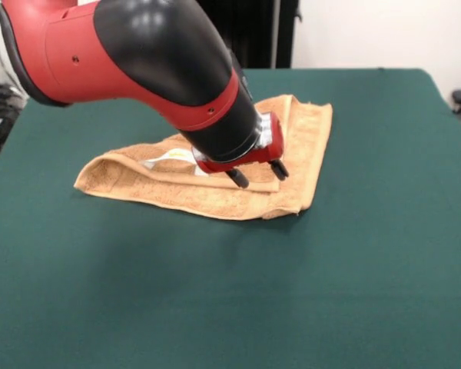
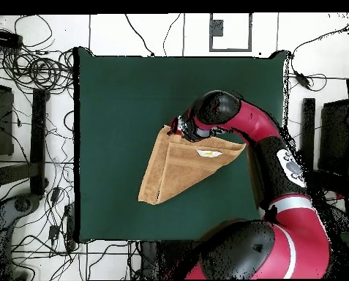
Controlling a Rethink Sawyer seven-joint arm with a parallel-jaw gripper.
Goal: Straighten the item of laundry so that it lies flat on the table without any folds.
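towel [image 1: 215, 196]: light orange-tan, white label [image 1: 169, 157] | table [image 1: 230, 292]: dark green | arm [image 1: 138, 54]: red and black

The red and black arm [image 1: 138, 61] reaches down from above, its wrist tilted forward. The red tool with two short black fingers [image 1: 257, 174] hangs low, fingertips [image 1: 239, 178] spread apart with a gap between.

Arm [image 1: 138, 54]: glossy red shells, black rounded joint covers, small screws; gripper [image 1: 258, 174] red-bodied, two short black fingers.
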